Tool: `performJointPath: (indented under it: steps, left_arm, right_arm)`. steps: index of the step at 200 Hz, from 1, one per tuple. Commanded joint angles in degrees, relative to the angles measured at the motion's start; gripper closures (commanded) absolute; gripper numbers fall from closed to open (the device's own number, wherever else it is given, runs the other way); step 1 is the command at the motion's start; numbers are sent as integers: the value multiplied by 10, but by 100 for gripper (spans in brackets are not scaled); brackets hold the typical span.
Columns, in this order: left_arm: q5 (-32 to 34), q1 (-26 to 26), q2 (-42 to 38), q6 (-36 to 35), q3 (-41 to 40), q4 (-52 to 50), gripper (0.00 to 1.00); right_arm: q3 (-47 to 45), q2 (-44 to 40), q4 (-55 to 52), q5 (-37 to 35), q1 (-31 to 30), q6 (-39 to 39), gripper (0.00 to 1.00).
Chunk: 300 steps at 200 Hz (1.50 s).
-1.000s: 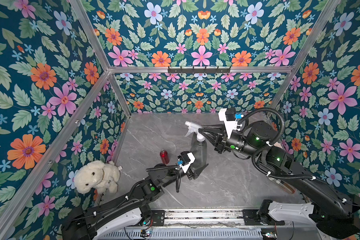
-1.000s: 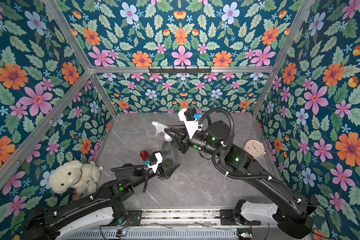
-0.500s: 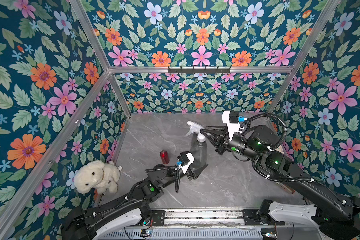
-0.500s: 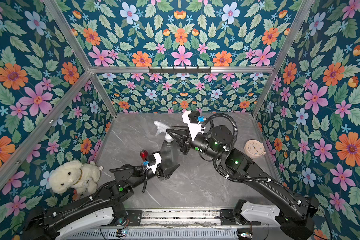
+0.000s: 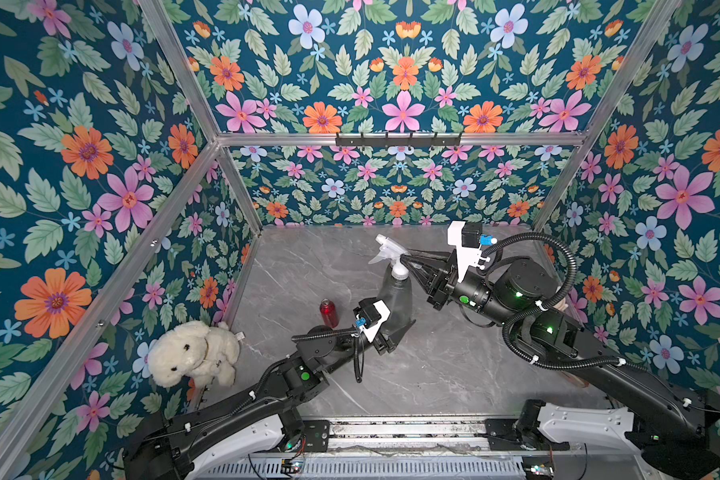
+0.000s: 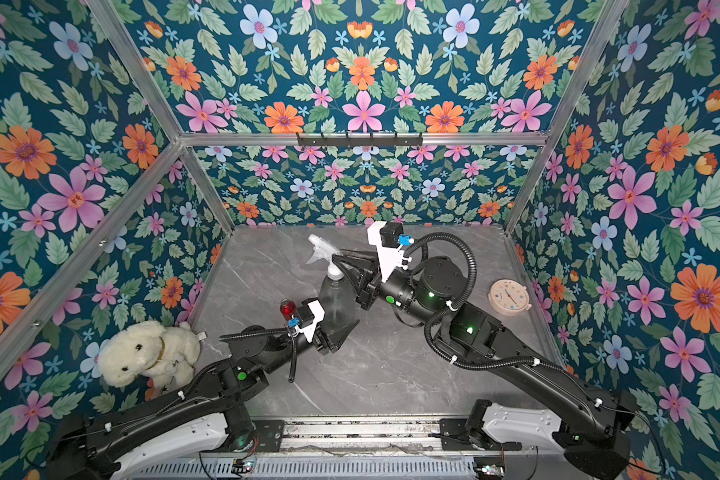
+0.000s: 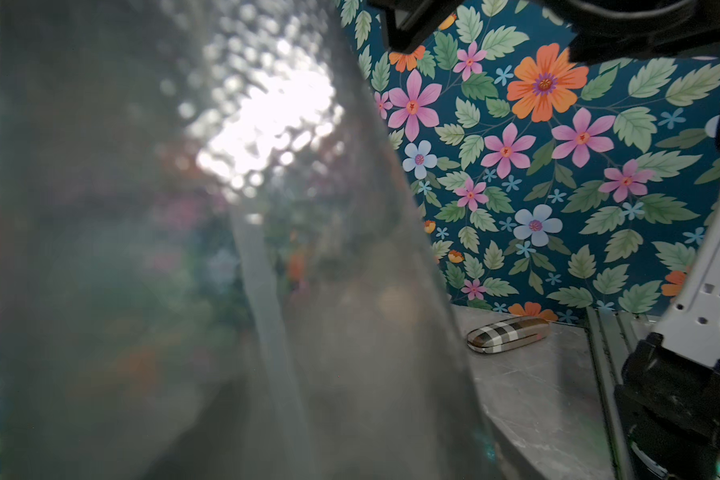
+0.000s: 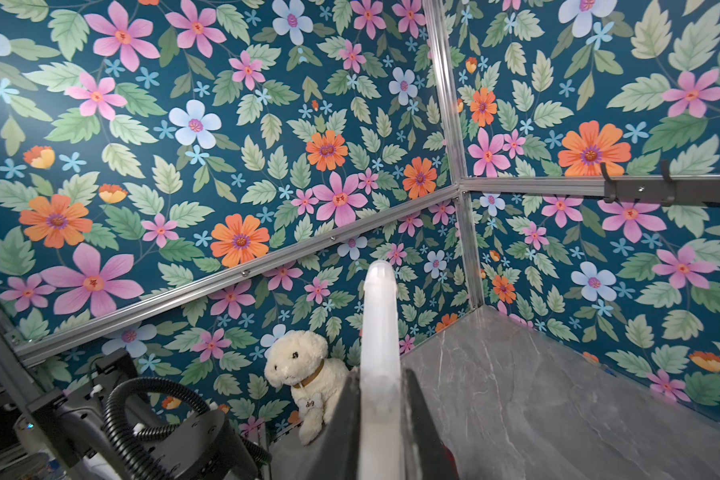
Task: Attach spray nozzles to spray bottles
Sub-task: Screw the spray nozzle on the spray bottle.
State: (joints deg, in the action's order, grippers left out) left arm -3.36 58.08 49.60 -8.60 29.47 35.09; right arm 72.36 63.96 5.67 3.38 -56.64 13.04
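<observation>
A smoky-grey cone-shaped spray bottle (image 5: 395, 297) (image 6: 336, 301) stands upright mid-table in both top views. My left gripper (image 5: 393, 332) (image 6: 333, 332) is shut on its wide lower body, which fills the left wrist view (image 7: 184, 249) and hides the fingers there. A whitish spray nozzle (image 5: 389, 251) (image 6: 323, 249) sits on the bottle's neck. My right gripper (image 5: 408, 262) (image 6: 341, 264) is shut on it from the right; in the right wrist view the nozzle (image 8: 378, 316) is pinched between the two dark fingers (image 8: 346, 419). A small red bottle (image 5: 329, 312) (image 6: 287, 308) stands capless just left of the left gripper.
A white plush dog (image 5: 192, 353) (image 8: 304, 374) sits against the left wall. A round beige clock (image 6: 509, 296) lies near the right wall, behind the right arm. A plaid glasses case (image 7: 508, 334) lies by a wall. A hook rail (image 5: 398, 139) runs along the back.
My right wrist has shifted slightly to the right and turned a little with the nozzle in its grip. The left arm and the bottle have stayed put.
</observation>
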Motion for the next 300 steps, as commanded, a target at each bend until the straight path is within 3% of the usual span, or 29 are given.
performJointPath:
  steps: [1,41,76,127,172,231,300]
  left_arm:
    - [78,-3,7,2,12,62,100]
    - [93,-3,22,-6,21,58,100]
    - [117,-3,24,-3,21,68,100]
    - [115,-3,30,-4,25,57,100]
    - [110,-3,33,0,24,53,100]
    - [103,-3,37,0,26,49,100]
    - [100,-3,42,-1,28,46,100]
  right_arm:
    - [0,11,-113,-6,-26,28,100]
    - [37,47,-178,-81,-59,55,100]
    - [20,56,-157,-150,-95,44,100]
    - [43,64,-171,-150,-96,22,100]
    - [66,60,-176,-159,-96,-4,88]
    - [80,58,-175,-173,-96,-20,86]
    - [83,56,-173,-186,-96,-24,75]
